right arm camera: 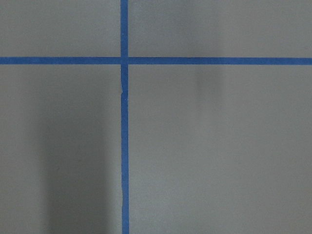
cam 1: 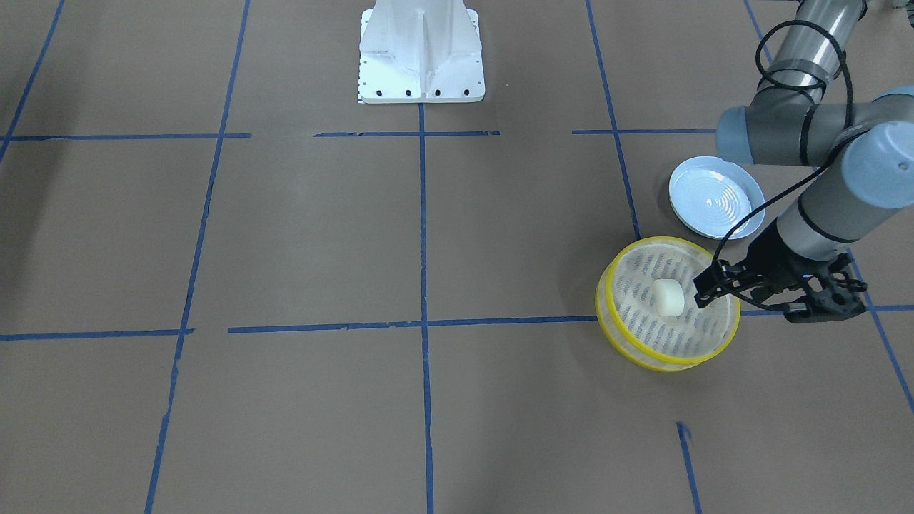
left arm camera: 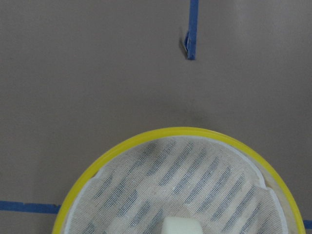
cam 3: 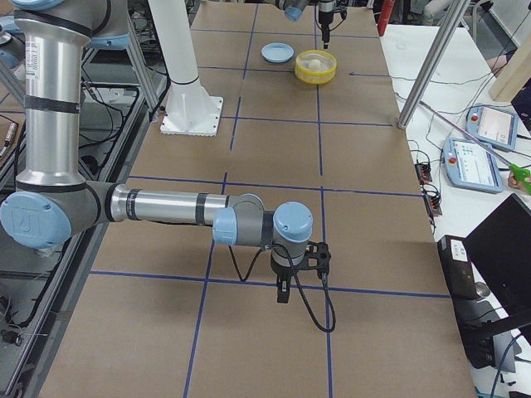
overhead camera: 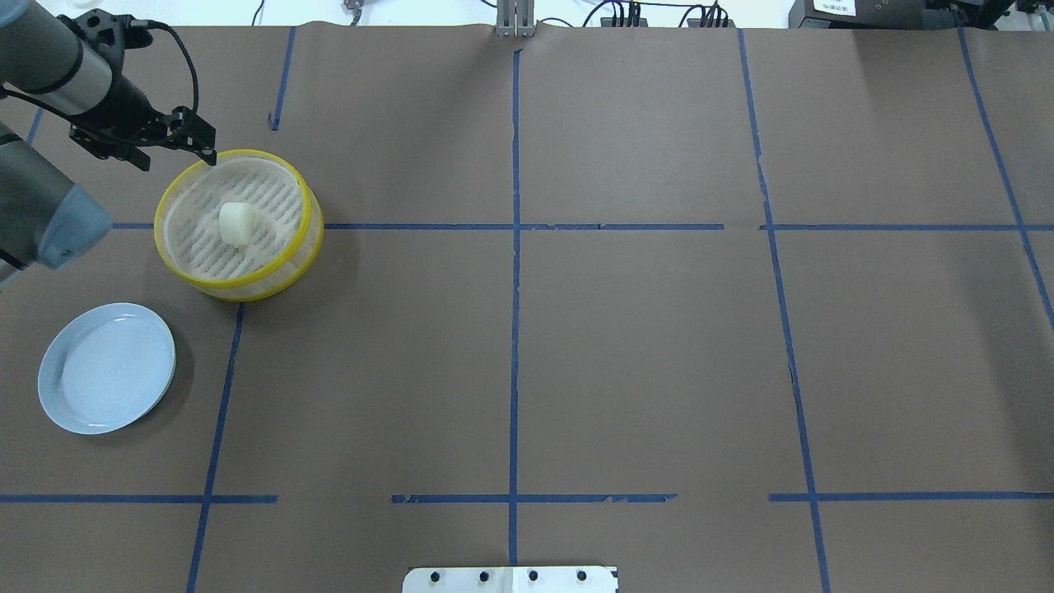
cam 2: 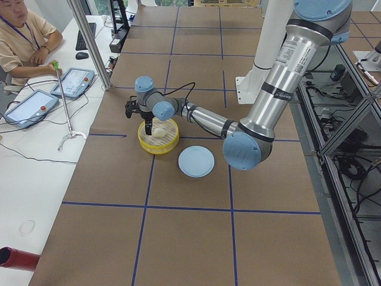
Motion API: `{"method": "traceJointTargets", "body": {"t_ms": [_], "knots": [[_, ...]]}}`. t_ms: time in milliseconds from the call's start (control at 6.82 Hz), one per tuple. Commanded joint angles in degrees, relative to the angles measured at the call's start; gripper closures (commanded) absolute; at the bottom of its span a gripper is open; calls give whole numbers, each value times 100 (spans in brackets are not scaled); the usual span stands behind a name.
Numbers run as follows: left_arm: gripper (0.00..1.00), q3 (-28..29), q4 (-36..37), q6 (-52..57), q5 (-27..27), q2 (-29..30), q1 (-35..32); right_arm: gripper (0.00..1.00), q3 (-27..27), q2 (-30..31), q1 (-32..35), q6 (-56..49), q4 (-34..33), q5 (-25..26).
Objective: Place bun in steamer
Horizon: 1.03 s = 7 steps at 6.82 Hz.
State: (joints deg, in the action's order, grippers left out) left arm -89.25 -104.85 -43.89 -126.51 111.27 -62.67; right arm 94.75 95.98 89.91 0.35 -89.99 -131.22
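Note:
The cream-white bun [cam 1: 669, 297] lies on the slotted floor of the yellow-rimmed steamer [cam 1: 643, 318], near its middle, free of any gripper. It also shows in the overhead view [overhead camera: 235, 223] inside the steamer [overhead camera: 272, 214], and at the bottom edge of the left wrist view [left arm camera: 181, 226]. My left gripper [cam 1: 705, 285] is open and empty, hanging above the steamer's rim on its far side [overhead camera: 204, 147]. My right gripper [cam 3: 286, 290] shows only in the exterior right view, low over bare table far from the steamer; it is open.
A pale blue plate [overhead camera: 107, 366] lies empty on the table beside the steamer, toward the robot. The white robot base [cam 1: 421, 53] stands at the table's middle edge. Blue tape lines cross the brown table. An operator [cam 2: 24, 36] sits at the far side.

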Motion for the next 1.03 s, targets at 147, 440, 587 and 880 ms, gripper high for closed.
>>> {"method": "traceJointTargets", "body": {"t_ms": [147, 440, 587, 880], "knots": [[0, -645, 62, 2044, -188, -1366, -1068, 0, 0, 0, 0, 0, -1, 0], [0, -629, 70, 3632, -593, -2228, -2024, 0, 0, 0, 0, 0, -1, 0], [0, -577, 149, 4164, -663, -2441, -2596, 0, 0, 0, 0, 0, -1, 0], [0, -470, 674, 4940, -830, -2531, -3040, 0, 0, 0, 0, 0, -1, 0]]}}
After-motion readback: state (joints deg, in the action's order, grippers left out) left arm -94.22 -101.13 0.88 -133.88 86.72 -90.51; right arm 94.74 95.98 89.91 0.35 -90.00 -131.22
